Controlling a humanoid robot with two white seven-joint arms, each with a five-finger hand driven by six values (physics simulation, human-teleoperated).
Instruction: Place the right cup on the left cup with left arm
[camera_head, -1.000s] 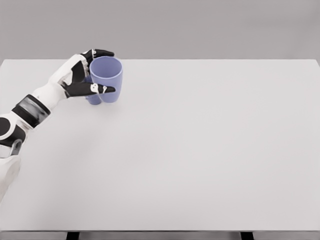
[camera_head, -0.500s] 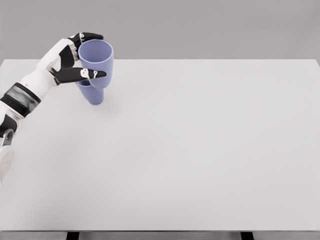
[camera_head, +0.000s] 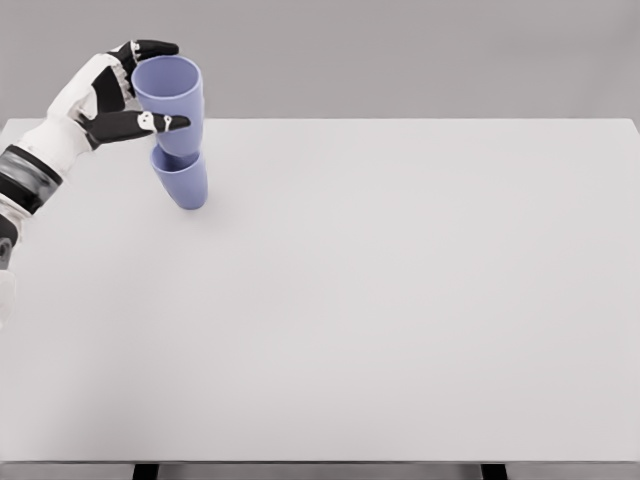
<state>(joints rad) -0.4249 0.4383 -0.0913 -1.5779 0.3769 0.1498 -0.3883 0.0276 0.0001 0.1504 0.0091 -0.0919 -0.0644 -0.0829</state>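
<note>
The left hand (camera_head: 115, 95) comes in from the upper left and clasps the upper purple cup (camera_head: 170, 105) around its wall, black thumb at the far rim and a finger across the near side. That cup is held in the air above the lower purple cup (camera_head: 182, 183), which stands upright on the white counter (camera_head: 400, 300) near its far left corner.

Upper cup (camera_head: 170, 100) sits above lower cup (camera_head: 182, 178), table's (camera_head: 400, 300) far left.
</note>
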